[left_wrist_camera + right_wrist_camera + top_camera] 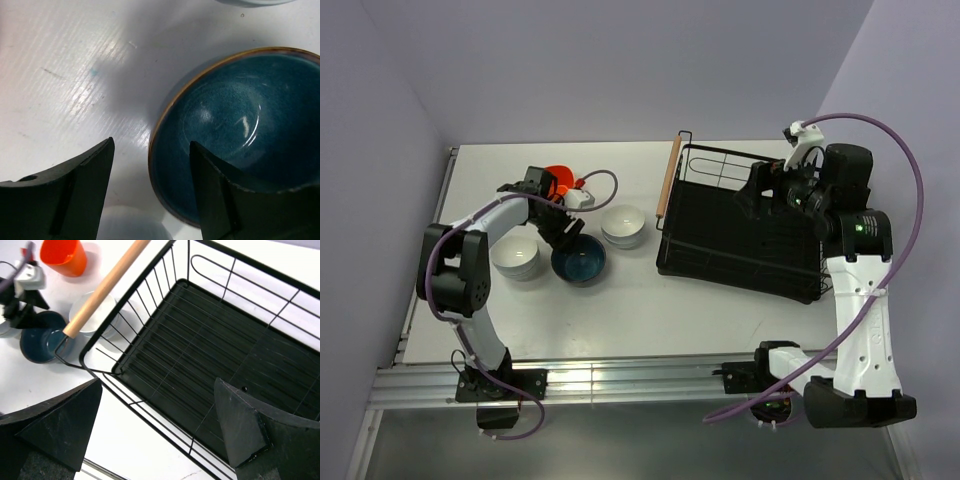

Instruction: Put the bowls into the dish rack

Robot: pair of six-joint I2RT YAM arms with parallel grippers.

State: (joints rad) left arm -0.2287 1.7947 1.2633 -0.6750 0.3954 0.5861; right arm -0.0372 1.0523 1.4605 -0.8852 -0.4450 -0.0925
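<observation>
The dark blue bowl with a teal inside (579, 263) sits on the white table. My left gripper (560, 235) is open right over its far-left rim. In the left wrist view the gripper (151, 145) straddles the rim of the blue bowl (240, 120), one finger inside and one outside. White bowls stand to its left (517, 257) and right (623, 226). An orange cup (557, 181) is behind the left arm. The black wire dish rack (740, 235) holds no bowls. My right gripper (760, 195) hovers open and empty over it; it also shows in the right wrist view (157, 385).
The rack's wooden handle (668, 175) faces the bowls; it also shows in the right wrist view (105, 287). That view also shows the rack's tray base (200, 350), the orange cup (62, 255), a white bowl (92, 312) and the blue bowl (40, 342). The blue bowl's rim (130, 225) lies under the left gripper.
</observation>
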